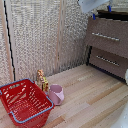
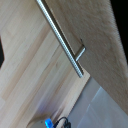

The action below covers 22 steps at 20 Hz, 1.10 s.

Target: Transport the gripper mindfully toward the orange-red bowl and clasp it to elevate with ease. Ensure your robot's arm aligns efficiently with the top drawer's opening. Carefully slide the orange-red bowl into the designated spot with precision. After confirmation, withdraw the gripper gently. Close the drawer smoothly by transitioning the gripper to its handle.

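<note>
Wooden floor lies under the top drawer [image 1: 107,36], whose stiff, smooth handle [image 1: 106,36], best hooked mid-bar, sits just below the gripper [image 1: 100,12] fingers [image 1: 93,16]; they are wide open.

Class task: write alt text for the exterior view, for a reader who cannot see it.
A white gripper with blue-tipped fingers hovers at the top of a grey-brown top drawer with a silver bar handle, a darker drawer beneath it. On the wooden floor at the exterior view's left stand a red plastic basket, a pink mug and a small figurine.
</note>
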Motion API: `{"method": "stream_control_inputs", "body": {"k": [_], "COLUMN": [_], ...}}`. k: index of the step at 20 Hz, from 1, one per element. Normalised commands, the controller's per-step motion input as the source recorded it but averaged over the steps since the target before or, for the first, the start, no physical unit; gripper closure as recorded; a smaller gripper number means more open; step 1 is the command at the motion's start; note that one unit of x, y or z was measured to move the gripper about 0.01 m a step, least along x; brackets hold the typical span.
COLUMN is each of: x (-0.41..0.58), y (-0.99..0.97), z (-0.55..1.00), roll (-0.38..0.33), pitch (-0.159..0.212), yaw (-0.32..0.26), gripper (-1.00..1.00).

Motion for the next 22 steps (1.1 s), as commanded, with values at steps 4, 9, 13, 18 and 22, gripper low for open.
{"method": "stream_control_inputs", "body": {"k": [4,9,13,18,22], "x": [0.0,0.0,-0.007,-0.02,-0.11], "y": [0.0,0.0,-0.01,0.0,0.1], "z": [-0.16,-0.15,-0.25,-0.26,-0.17], "roll": [-0.375,-0.375,-0.375,-0.35,-0.33], "pitch": [0.003,0.002,0.024,0.101,0.198], "yaw": [0.147,0.151,0.196,0.208,0.15], "gripper": [-1.0,-1.0,-1.0,-1.0,-1.0]}}
